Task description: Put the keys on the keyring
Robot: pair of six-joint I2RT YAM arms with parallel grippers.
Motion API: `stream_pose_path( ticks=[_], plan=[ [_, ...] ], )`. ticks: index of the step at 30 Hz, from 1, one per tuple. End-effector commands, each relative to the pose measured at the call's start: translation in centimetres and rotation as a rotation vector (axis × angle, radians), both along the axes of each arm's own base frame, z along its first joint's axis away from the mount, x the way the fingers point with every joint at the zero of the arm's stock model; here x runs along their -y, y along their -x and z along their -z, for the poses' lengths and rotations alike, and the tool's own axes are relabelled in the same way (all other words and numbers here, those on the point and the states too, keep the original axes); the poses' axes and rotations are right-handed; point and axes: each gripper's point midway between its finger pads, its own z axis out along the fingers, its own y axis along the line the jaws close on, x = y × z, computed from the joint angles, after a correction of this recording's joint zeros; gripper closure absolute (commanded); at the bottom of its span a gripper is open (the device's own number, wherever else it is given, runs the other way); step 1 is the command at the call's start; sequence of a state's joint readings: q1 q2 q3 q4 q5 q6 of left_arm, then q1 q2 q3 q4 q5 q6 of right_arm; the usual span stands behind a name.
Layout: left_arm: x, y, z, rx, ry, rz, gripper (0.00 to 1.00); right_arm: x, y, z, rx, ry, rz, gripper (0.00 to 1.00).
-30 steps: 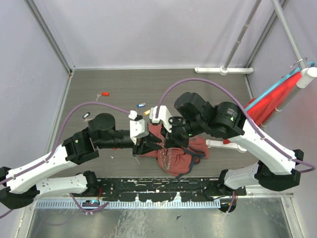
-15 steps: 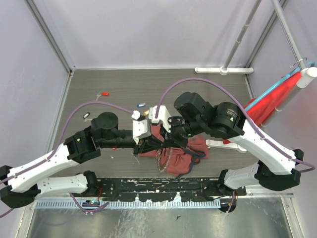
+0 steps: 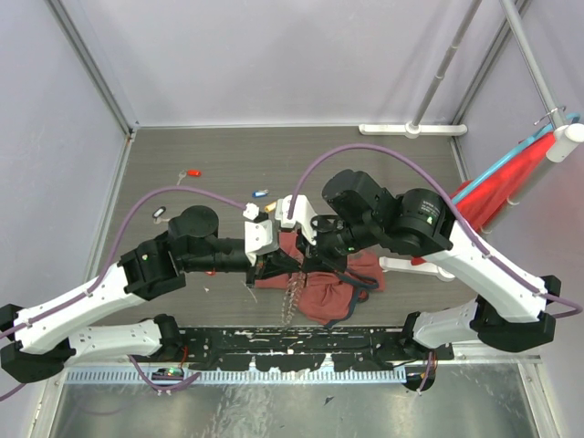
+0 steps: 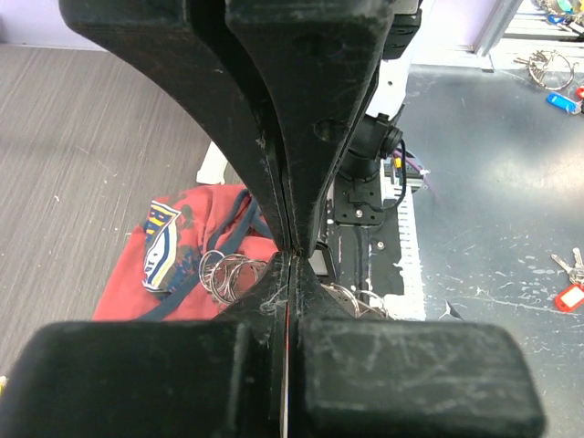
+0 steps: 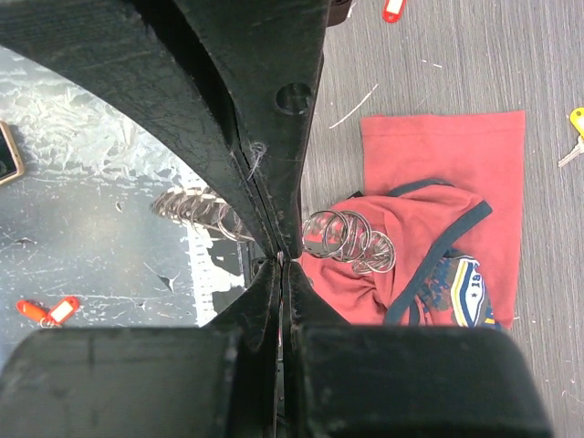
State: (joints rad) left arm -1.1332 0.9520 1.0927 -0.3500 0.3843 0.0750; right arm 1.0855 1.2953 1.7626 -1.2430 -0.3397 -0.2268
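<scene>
Trouble brewing mid-tabletop (image 3: 365, 155): left tool (image 4: 286, 265) and right tool (image 5: 279, 258) both look clenched on the thin wire of the keyring (image 3: 292, 297), which hangs between them over the dark-red cloth bag (image 5: 438, 155). Uneven pulling could twist that wire or let it slip. The coloured keys (image 3: 192, 172) lie well apart, none in hand.

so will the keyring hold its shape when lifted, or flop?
Likely flops: the keyring droops as a loose strand above the red bag. Its small rings bunch and overlap, so they probably slide and swing. Thin wire may slip in a grip.
</scene>
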Motion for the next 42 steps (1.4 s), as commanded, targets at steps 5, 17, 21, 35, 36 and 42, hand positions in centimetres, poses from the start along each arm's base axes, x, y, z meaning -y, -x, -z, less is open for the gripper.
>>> stream_pose_path(
  ticks=[5, 17, 21, 35, 36, 42],
  plan=[
    [0.0, 0.0, -1.3, 0.01, 0.015, 0.002, 1.0, -0.3, 0.0, -2.9, 0.063, -0.121, -0.007, 0.99],
    [-1.0, -1.1, -3.0, 0.024, 0.107, -0.101, 1.0, 0.2, -1.6, -7.6, 0.176, -0.351, 0.14, 0.67],
    [-1.5, -1.4, -3.5, 0.017, 0.13, -0.139, 1.0, 1.4, -2.1, -9.8, 0.198, -0.489, 0.242, 0.61],
    [-2.0, -2.2, -4.2, 0.006, 0.177, -0.202, 1.0, 0.4, -3.8, -9.2, -0.129, -0.739, 0.582, 0.6],
    [-2.0, -2.3, -4.2, 0.006, 0.177, -0.205, 1.0, 0.5, -4.0, -9.0, -0.173, -0.753, 0.627, 0.6],
    [-2.0, -2.6, -4.2, 0.013, 0.175, -0.221, 1.0, 0.4, -3.6, -8.0, -0.336, -0.781, 0.701, 0.64]
  ],
)
